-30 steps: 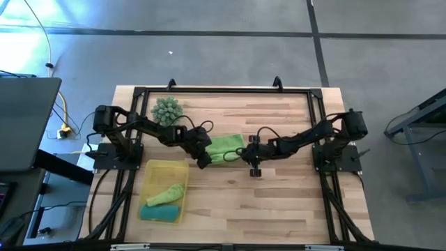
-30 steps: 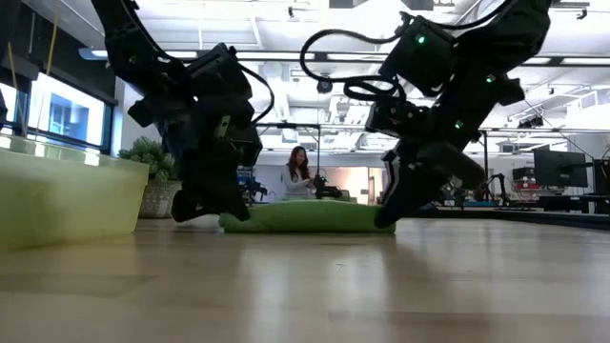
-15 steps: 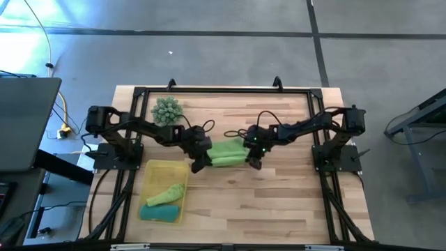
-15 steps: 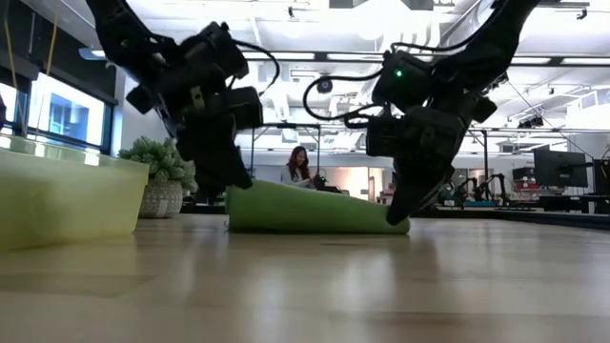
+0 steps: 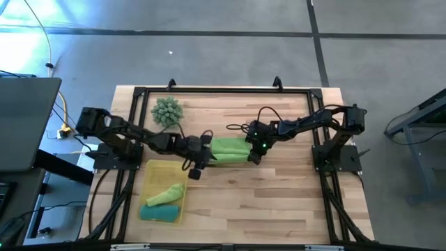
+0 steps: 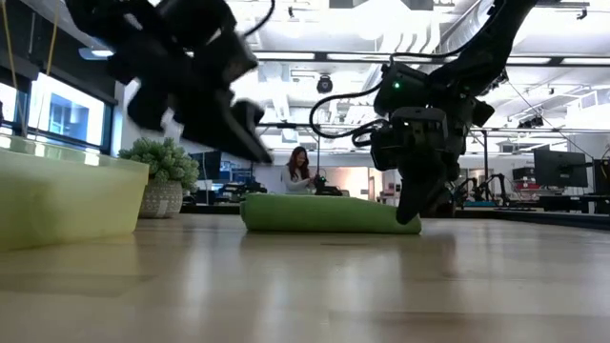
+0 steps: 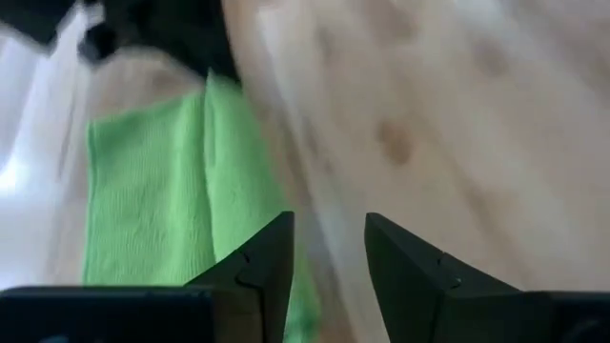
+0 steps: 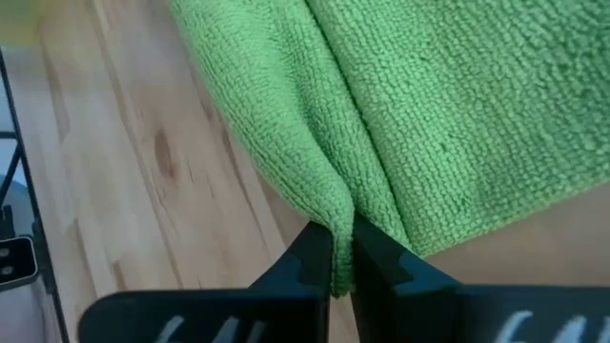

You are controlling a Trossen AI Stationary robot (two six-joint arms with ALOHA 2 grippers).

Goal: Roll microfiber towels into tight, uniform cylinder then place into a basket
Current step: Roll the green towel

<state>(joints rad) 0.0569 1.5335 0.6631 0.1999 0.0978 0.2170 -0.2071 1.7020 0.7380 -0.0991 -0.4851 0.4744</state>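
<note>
- Jaws of the right gripper (image 5: 255,155) pinch the lime towel (image 5: 228,150)'s edge; left gripper (image 5: 197,167) sits just beyond its other end, near the basket (image 5: 155,169) holding two towels.
- Low view: towel (image 6: 324,213) lies flat on the tabletop (image 6: 381,286).
- Left wrist: jaws parted, empty.
- Right wrist: jaws clamp a fold of towel (image 8: 419,124).

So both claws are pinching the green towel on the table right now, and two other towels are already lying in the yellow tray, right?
Not quite. Only the right gripper is pinching the lime green towel; the right wrist view shows a fold clamped between its fingers. The left gripper has let go: the left wrist view shows its fingers apart with nothing between them. Two towels do lie in the yellow tray.
</note>
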